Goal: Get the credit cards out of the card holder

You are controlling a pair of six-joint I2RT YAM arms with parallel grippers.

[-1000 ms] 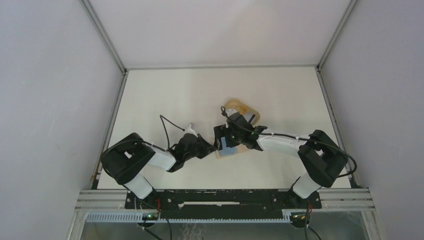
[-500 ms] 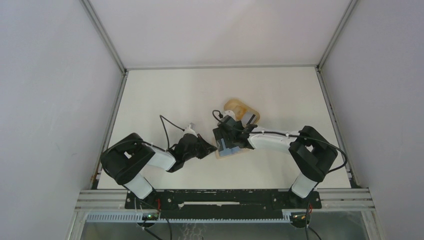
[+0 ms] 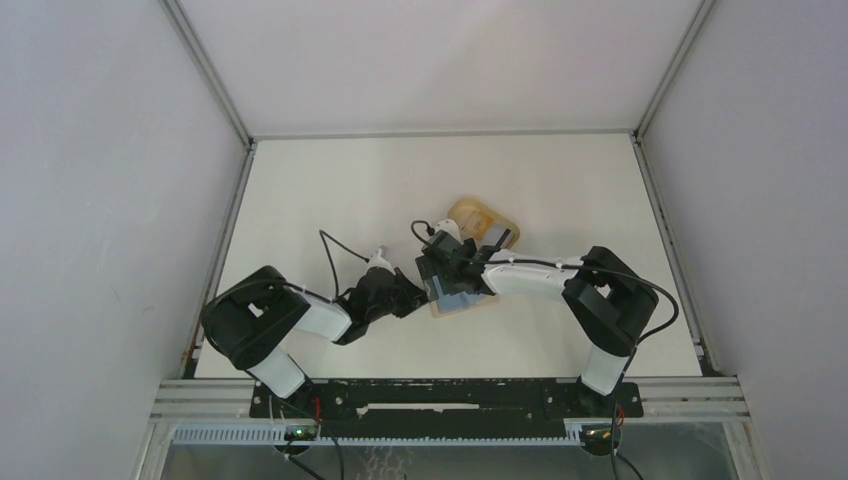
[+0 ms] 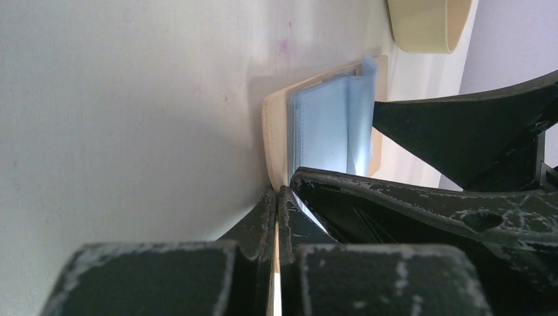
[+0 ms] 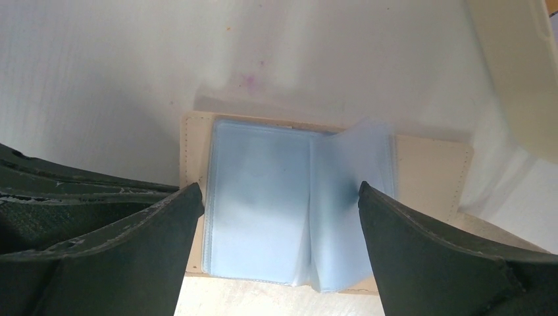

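Observation:
The tan card holder (image 3: 467,304) lies open on the table. Pale blue card sleeves (image 5: 263,197) fill its inside, one leaf standing half lifted (image 5: 355,171). I cannot tell single credit cards apart in them. My left gripper (image 3: 422,293) is shut on the holder's left edge, which shows in the left wrist view (image 4: 276,131) running between the closed fingertips. My right gripper (image 3: 440,278) is open and hovers just over the holder. In the right wrist view its fingers straddle the blue sleeves, and the gripper (image 5: 279,191) holds nothing.
An oval tan tray (image 3: 483,222) with a raised rim sits just behind the holder, also in the right wrist view (image 5: 520,66) and left wrist view (image 4: 424,23). The two grippers are very close together. Grey walls enclose the table.
My right gripper has moved left across the card holder, toward my left gripper, and its elbow has swung left. My left arm has not moved.

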